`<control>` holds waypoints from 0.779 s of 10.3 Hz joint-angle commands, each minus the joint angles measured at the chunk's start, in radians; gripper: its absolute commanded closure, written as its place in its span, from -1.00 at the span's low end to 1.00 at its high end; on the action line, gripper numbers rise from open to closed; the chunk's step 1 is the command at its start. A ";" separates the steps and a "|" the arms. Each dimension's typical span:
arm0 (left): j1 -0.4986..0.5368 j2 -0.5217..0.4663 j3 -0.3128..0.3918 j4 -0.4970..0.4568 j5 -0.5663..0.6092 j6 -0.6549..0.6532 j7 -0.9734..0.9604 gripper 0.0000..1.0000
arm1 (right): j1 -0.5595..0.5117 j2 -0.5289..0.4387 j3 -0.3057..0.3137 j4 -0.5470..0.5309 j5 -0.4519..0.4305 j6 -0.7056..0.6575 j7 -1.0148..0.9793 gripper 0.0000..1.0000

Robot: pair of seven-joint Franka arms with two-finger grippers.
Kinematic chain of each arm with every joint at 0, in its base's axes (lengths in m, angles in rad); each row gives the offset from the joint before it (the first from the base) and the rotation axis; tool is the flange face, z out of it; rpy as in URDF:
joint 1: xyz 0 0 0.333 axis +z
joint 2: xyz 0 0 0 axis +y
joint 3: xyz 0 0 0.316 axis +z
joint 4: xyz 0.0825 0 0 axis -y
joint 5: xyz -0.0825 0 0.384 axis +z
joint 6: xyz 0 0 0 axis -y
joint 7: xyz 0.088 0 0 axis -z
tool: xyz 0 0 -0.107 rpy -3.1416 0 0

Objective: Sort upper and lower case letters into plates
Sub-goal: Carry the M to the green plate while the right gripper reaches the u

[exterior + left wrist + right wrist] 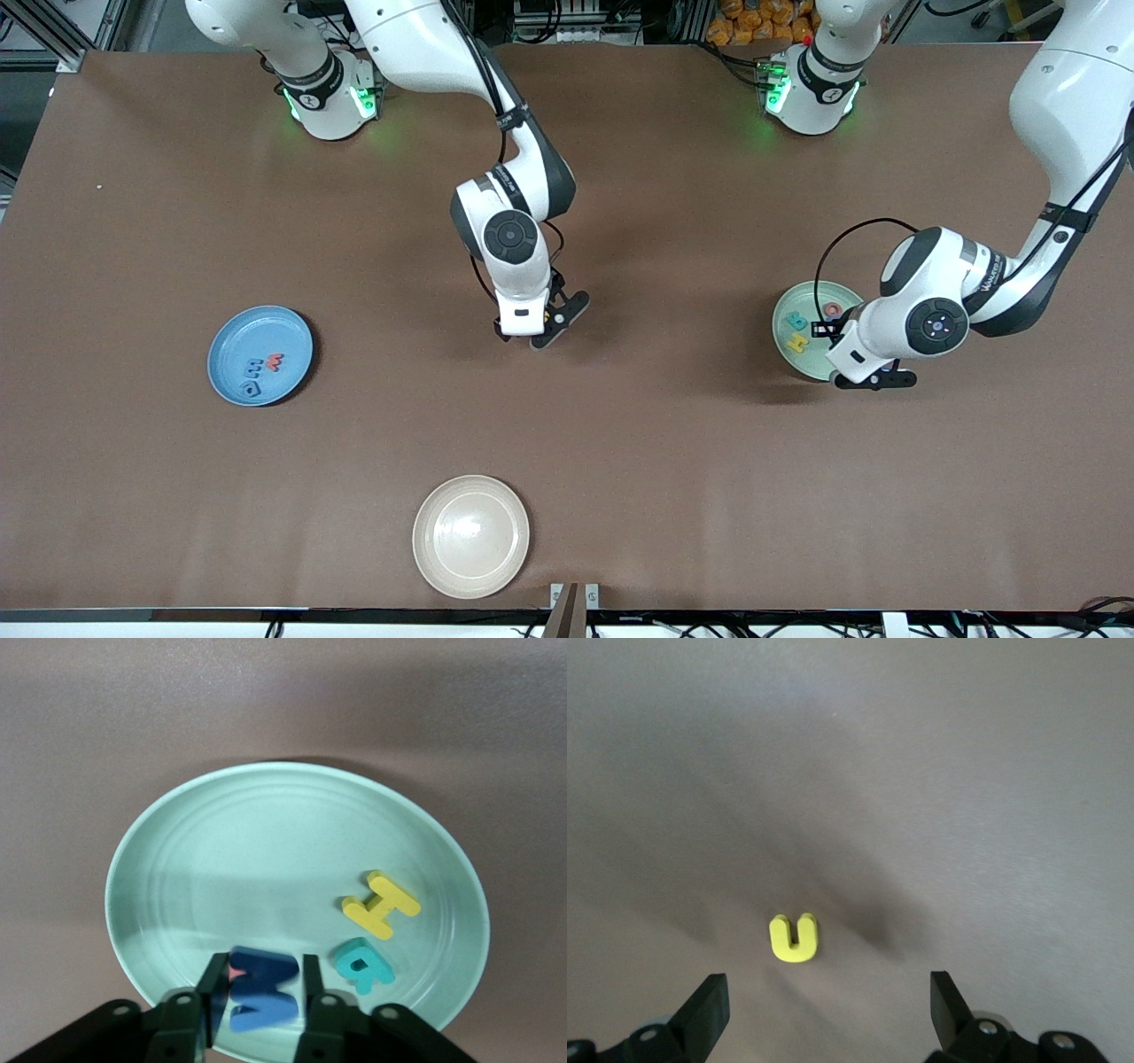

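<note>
Front view shows three plates: blue plate [260, 355] with three letters, mint plate [813, 329] with three, beige plate [471, 535] nearest the camera. Left gripper [261, 992] over the mint plate, jaws narrow around a blue letter [261, 989]. Right gripper [829, 1010] gapes wide over one yellow letter [795, 938] on the table [673, 443]

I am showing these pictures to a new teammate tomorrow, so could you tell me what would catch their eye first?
Probably the left gripper over the mint green plate at the left arm's end of the table, with a blue letter between its fingers beside a yellow H and a teal R. Next, the open right gripper above a lone yellow u on the bare brown table.
</note>
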 commanded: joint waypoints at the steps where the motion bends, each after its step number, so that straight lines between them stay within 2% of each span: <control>1: 0.006 -0.028 -0.009 -0.011 0.009 0.012 0.008 -1.00 | -0.018 0.045 0.040 0.043 0.004 0.057 0.023 -1.00; 3: 0.008 -0.036 -0.046 0.030 0.005 -0.033 0.005 -1.00 | -0.023 0.059 0.057 0.043 0.009 0.082 0.026 -1.00; 6: 0.009 -0.070 -0.152 0.180 0.006 -0.220 0.011 -1.00 | -0.020 0.057 0.057 0.042 0.012 0.077 0.026 -1.00; 8: 0.009 -0.117 -0.186 0.245 0.003 -0.247 0.051 -1.00 | -0.015 0.056 0.057 0.034 0.012 0.068 0.028 -1.00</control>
